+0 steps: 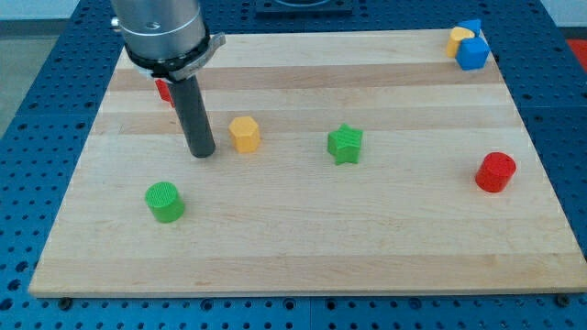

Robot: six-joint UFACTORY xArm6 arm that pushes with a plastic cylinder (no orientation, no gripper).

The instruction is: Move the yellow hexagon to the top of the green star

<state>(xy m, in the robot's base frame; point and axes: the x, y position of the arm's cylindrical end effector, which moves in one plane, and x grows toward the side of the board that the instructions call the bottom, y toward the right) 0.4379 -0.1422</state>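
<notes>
The yellow hexagon (245, 134) sits on the wooden board left of centre. The green star (346, 144) lies to its right, a clear gap apart and slightly lower in the view. My tip (202, 153) rests on the board just left of the yellow hexagon, a small gap away and a little below its level. The dark rod rises from the tip to the arm's grey body at the view's top left.
A green cylinder (165, 202) stands at the lower left. A red cylinder (496, 171) stands at the right. A red block (164, 90) is partly hidden behind the rod. A blue block (472, 52) and a small yellow block (459, 38) sit at the top right corner.
</notes>
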